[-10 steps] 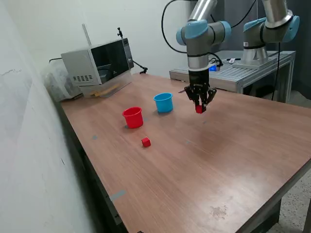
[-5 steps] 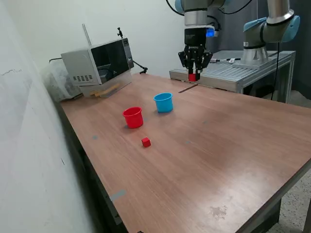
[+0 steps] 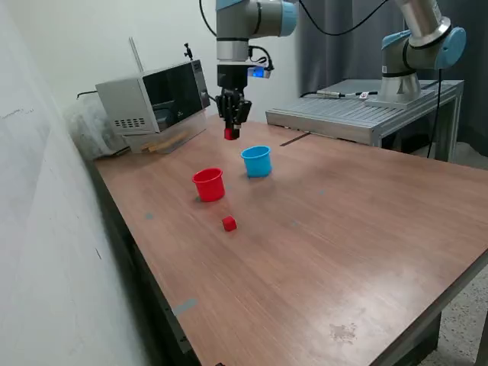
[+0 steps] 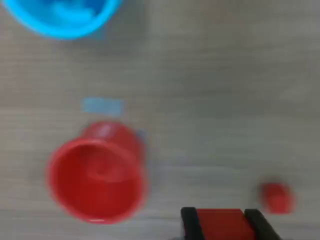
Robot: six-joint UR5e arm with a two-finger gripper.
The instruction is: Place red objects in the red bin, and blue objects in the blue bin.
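Gripper hangs from an upright forearm, fingers pointing straight down, well above the table and clear of everything on it. We find its two fingers closed on a red cube, which sits between the fingertips; the wrist view confirms the same cube clamped between two dark finger pads. In the exterior view the arm's wrist is vertical, with a blue-capped joint at the top of the frame.

We record the red cup standing upright on the table, below the gripper and toward the exterior view's left. The wrist view shows its open mouth; that picture is blurred, and we cannot tell what, if anything, lies inside. The blue cup stands upright just beside the red cup, on the exterior view's right, apart from it. Pale shapes show inside the blue cup in the wrist view, too blurred to identify.

A second red cube lies on the table near the red cup, on its nearer side, not touching it; it also shows in the wrist view.

We note a microwave at the far edge of the table.
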